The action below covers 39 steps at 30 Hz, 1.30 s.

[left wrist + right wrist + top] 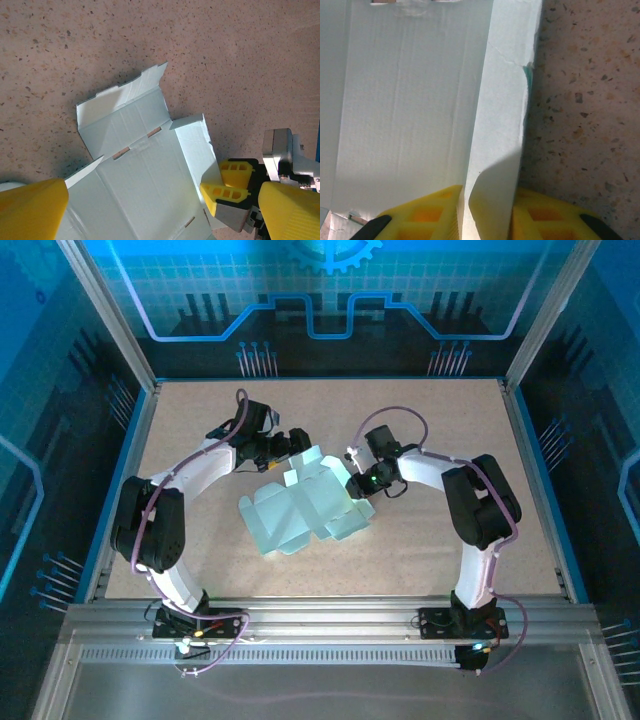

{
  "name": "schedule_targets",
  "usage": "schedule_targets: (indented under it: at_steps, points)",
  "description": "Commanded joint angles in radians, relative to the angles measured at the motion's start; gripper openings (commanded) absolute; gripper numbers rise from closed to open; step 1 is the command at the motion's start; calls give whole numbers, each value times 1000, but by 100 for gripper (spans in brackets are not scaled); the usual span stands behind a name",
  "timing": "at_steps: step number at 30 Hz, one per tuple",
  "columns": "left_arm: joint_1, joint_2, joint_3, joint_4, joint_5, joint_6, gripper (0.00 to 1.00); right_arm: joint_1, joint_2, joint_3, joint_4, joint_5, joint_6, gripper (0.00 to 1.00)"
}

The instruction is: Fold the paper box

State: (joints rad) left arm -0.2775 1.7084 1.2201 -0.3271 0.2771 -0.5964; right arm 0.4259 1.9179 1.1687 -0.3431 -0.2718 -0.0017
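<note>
Paper box (305, 505) lies flat and unfolded, close to both tools. Right gripper (487, 192) has one raised edge strip of it between its part-open fingers. Left gripper (164, 187) is spread wide, hovering beside the sheet's far edge.

paper box (135, 165): flat, unfolded | left gripper (162, 200): spread wide | right gripper (227, 185): part open around its edge

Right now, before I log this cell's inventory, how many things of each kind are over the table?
paper box, a flat unfolded sheet: 1
grippers: 2, the left gripper and the right gripper
Total: 3
</note>
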Motion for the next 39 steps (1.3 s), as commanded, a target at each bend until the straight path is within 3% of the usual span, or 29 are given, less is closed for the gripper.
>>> schedule_targets:
  at_steps: [1, 11, 17, 19, 29, 35, 39]
  points:
    - [8, 5, 7, -13, 19, 3, 99, -3, -9, -14, -4, -30, -13, 27]
    - [8, -4, -3, -17, 10, 3, 99, -9, -58, -53, 36, -125, -8, 30]
    - [-15, -89, -141, 41, 38, -40, 93, -9, -66, -53, 40, -125, -6, 7]
    - [-47, -109, -198, 49, 40, -55, 92, -9, -66, -50, 37, -115, -5, 4]
    - [-216, -154, -385, 191, 0, -208, 84, 4, -72, -38, 13, -54, -7, 5]
    - [-231, -40, -394, 255, 30, -266, 73, 10, -73, -36, 12, -65, -13, 10]
    - [-230, 11, -369, 167, -14, -293, 69, 10, -75, -45, 15, -77, -16, 17]
